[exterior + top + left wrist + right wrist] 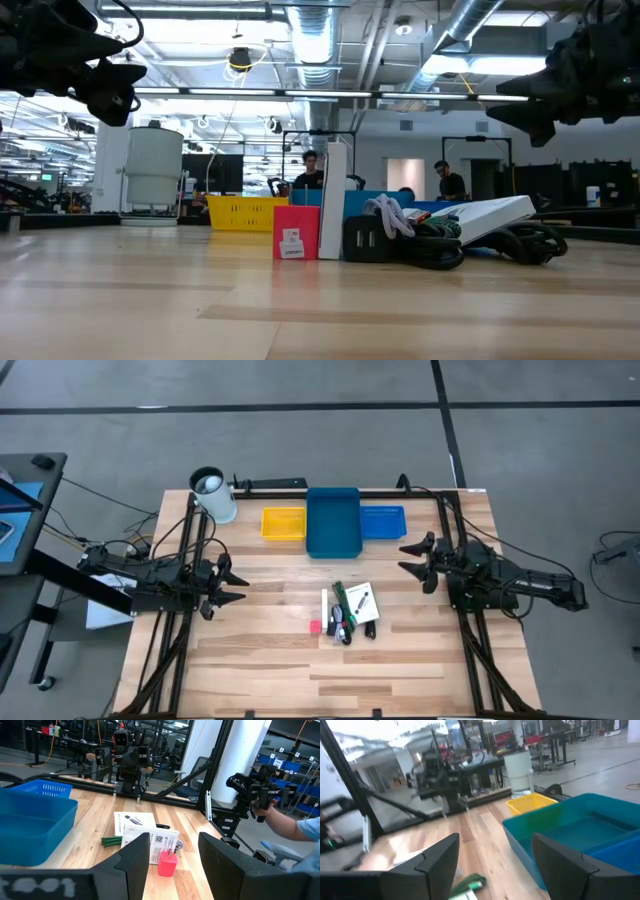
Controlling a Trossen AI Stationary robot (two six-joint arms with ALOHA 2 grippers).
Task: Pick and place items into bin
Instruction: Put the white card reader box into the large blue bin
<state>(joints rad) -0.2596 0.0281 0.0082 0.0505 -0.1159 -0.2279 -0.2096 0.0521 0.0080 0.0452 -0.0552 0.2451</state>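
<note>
The items lie in a small heap at the table's middle: white printed cards, a green cable bundle, a black cable and a tiny pink cube. In the left wrist view the cards, the cube and the green cable bundle show ahead of the fingers. A teal bin stands at the far edge. My left gripper hovers level to the heap's left, open and holding nothing. My right gripper hovers level to its right, open and holding nothing.
A yellow tray and a blue basket flank the teal bin. A white cylinder stands at the far left corner. Beyond the table's edge a person's hand holds a dark device. Bare wood lies near the front edge.
</note>
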